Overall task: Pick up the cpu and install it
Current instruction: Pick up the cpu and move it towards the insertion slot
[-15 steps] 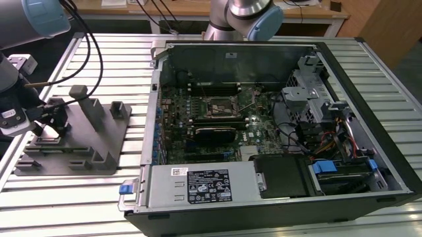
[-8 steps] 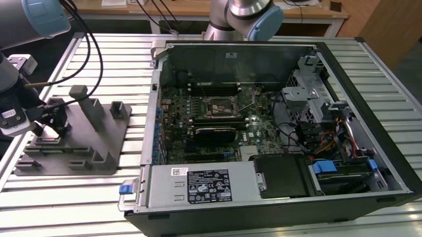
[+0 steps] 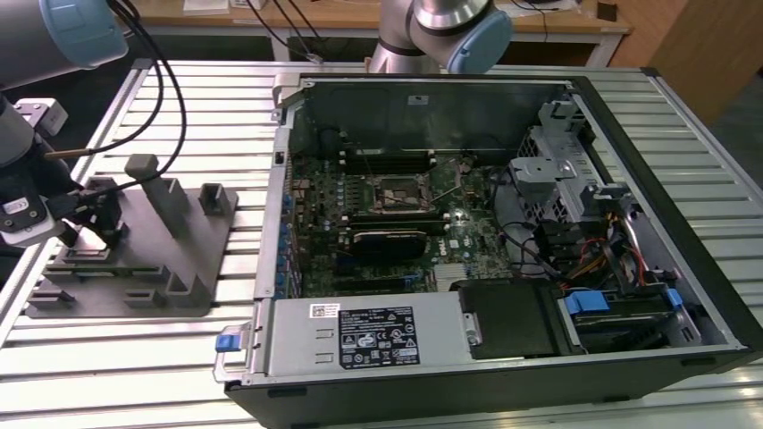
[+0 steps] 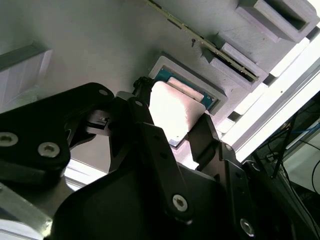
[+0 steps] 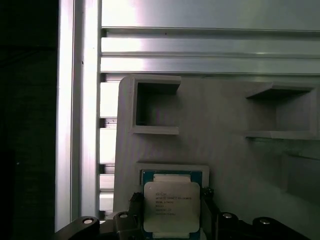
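1. Small square cpu point(image 5: 172, 206): smooth silver-grey metal lid with a soft sheen, glaring white in the second wrist view.
2. Large grey plastic fixture tray point(image 3: 197, 241): matt and faintly ridged (fine layer lines, by the look).
3. Silver ribbed metal table point(image 3: 120, 357): bare slats, satin shine.
4. Black gripper point(image 4: 174, 120): matt dark links with bright metal screw heads point(image 4: 180, 202).
5. Black computer case point(image 3: 501, 384): dark coated shell, dull bare sheet metal inside.

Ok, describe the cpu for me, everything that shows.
The cpu is a flat square chip with a bright silver metal lid bearing dark print. The lid sits on a teal-green board that shows as a thin rim. The chip lies flat in a square framed pocket of the grey fixture tray, near the tray's edge. The gripper straddles it on two opposite sides; contact cannot be told.
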Robot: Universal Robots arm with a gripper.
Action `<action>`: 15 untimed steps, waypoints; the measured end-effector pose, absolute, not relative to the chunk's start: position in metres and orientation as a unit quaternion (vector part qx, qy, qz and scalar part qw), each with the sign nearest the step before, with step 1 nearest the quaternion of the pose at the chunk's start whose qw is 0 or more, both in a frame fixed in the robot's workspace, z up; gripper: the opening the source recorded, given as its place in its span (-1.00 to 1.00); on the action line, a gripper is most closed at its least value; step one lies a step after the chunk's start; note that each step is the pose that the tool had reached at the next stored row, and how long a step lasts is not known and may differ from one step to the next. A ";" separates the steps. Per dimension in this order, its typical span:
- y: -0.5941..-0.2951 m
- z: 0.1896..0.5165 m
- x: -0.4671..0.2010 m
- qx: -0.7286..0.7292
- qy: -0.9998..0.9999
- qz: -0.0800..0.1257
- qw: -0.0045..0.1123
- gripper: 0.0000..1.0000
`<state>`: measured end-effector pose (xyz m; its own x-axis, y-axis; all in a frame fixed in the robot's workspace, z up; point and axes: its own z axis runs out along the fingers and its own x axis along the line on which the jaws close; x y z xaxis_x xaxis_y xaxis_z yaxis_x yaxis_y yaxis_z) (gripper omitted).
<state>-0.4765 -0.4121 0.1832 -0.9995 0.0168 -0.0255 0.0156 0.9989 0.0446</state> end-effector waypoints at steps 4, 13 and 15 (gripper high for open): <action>-0.412 0.192 -0.477 0.008 1.000 0.022 0.013 0.09; -0.412 0.216 -0.477 0.008 1.000 0.022 0.013 0.09; -0.412 0.222 -0.477 0.008 1.000 0.022 0.013 0.09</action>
<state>-0.4765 -0.4122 0.2217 -0.9995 0.0167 -0.0259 0.0156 0.9989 0.0444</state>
